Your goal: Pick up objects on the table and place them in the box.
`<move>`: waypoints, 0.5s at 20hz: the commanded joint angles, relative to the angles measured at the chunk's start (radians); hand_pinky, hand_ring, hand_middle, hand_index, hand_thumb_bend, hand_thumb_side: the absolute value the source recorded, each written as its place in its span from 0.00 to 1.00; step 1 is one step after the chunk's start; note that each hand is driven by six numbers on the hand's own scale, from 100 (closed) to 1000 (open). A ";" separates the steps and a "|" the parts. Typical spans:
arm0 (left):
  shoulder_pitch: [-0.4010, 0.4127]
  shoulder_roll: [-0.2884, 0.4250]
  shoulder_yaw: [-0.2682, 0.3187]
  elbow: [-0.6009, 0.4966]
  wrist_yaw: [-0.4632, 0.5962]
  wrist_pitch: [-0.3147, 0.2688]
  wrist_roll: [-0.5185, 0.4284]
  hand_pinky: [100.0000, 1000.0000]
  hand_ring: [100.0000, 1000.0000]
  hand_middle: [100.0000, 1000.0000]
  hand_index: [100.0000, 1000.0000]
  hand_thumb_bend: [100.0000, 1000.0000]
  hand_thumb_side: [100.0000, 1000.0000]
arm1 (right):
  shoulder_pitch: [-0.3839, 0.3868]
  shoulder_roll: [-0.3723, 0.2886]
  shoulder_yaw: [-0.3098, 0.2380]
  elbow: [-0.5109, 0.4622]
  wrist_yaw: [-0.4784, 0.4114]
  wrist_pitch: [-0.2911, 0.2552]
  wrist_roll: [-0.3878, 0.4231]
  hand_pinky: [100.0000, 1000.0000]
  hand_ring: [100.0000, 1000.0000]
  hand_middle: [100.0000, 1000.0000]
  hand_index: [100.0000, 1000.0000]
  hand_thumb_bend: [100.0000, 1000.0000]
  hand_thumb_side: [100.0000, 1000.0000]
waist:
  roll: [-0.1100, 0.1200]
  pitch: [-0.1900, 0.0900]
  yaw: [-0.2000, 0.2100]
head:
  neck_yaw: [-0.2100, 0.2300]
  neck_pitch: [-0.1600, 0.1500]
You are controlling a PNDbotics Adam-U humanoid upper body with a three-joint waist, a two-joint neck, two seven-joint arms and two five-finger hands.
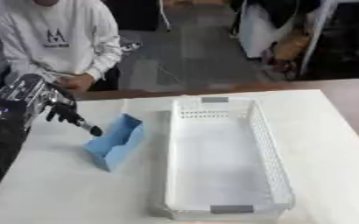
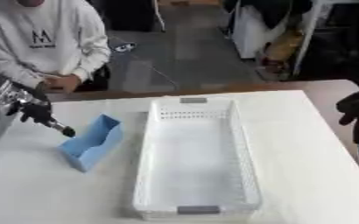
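A light blue open-topped carton [image 1: 115, 141] lies tilted on the white table, left of the long white basket [image 1: 274, 148]. The basket holds nothing. My left hand [image 1: 60, 112] comes in from the left. Its bent fingers hold a silver rod with a black tip, which points toward the carton's upper left edge. My right hand [image 2: 357, 108] shows only in the right eye view, at the right edge. It is raised off the table with relaxed, bent fingers and holds nothing, well away from the basket.
The white table [image 1: 328, 144] has bare room to the right of the basket and in front of the carton. A person in a white sweatshirt [image 1: 56, 39] sits behind the far left edge, hands off the table's things.
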 commanded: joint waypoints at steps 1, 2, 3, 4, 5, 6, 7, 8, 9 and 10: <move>-0.035 0.004 0.009 0.010 -0.011 -0.057 -0.042 0.17 0.48 0.59 0.74 1.00 1.00 | -0.005 -0.030 -0.002 -0.015 -0.004 -0.002 0.009 0.04 0.37 0.53 0.63 0.00 0.72 | -0.003 -0.014 -0.001 | -0.003 -0.018; -0.038 -0.001 0.006 0.016 -0.013 -0.063 -0.042 0.17 0.48 0.59 0.73 1.00 1.00 | -0.005 -0.030 -0.001 -0.015 -0.004 -0.002 0.011 0.04 0.37 0.53 0.63 0.00 0.72 | -0.003 -0.014 -0.002 | -0.003 -0.020; -0.042 -0.006 0.002 0.023 -0.015 -0.070 -0.042 0.17 0.48 0.59 0.73 1.00 1.00 | -0.005 -0.030 -0.001 -0.015 -0.004 -0.002 0.013 0.04 0.37 0.53 0.63 0.00 0.72 | -0.003 -0.014 -0.002 | -0.003 -0.022; -0.046 -0.012 -0.002 0.029 -0.018 -0.078 -0.042 0.17 0.48 0.58 0.73 1.00 1.00 | -0.006 -0.030 0.000 -0.015 -0.005 -0.002 0.014 0.04 0.37 0.53 0.63 0.00 0.72 | -0.002 -0.014 -0.003 | -0.002 -0.024; -0.050 -0.019 -0.006 0.037 -0.022 -0.086 -0.042 0.17 0.48 0.58 0.73 1.00 1.00 | -0.006 -0.030 0.000 -0.015 -0.005 -0.002 0.016 0.04 0.37 0.53 0.63 0.00 0.72 | -0.002 -0.015 -0.004 | -0.001 -0.026; -0.053 -0.024 -0.008 0.043 -0.026 -0.093 -0.042 0.17 0.48 0.57 0.72 1.00 1.00 | -0.007 -0.030 0.001 -0.015 -0.006 -0.002 0.017 0.04 0.37 0.53 0.63 0.00 0.72 | -0.002 -0.015 -0.004 | 0.000 -0.027; -0.057 -0.033 -0.012 0.051 -0.030 -0.101 -0.042 0.17 0.47 0.57 0.72 1.00 1.00 | -0.009 -0.031 0.002 -0.015 -0.007 -0.002 0.019 0.04 0.37 0.53 0.63 0.00 0.72 | -0.002 -0.015 -0.006 | 0.004 -0.029; -0.060 -0.041 -0.015 0.058 -0.034 -0.109 -0.042 0.17 0.47 0.57 0.71 1.00 1.00 | -0.011 -0.031 0.002 -0.015 -0.008 -0.002 0.020 0.04 0.37 0.53 0.63 0.00 0.72 | -0.002 -0.015 -0.008 | 0.007 -0.030; -0.062 -0.047 -0.018 0.064 -0.038 -0.116 -0.042 0.17 0.47 0.57 0.72 1.00 1.00 | -0.012 -0.031 0.003 -0.015 -0.010 -0.003 0.022 0.04 0.37 0.53 0.63 0.00 0.72 | -0.002 -0.015 -0.010 | 0.009 -0.030; -0.063 -0.051 -0.019 0.068 -0.043 -0.121 -0.042 0.17 0.47 0.57 0.71 1.00 1.00 | -0.014 -0.031 0.003 -0.015 -0.011 -0.003 0.023 0.04 0.37 0.53 0.63 0.00 0.72 | -0.002 -0.016 -0.011 | 0.011 -0.031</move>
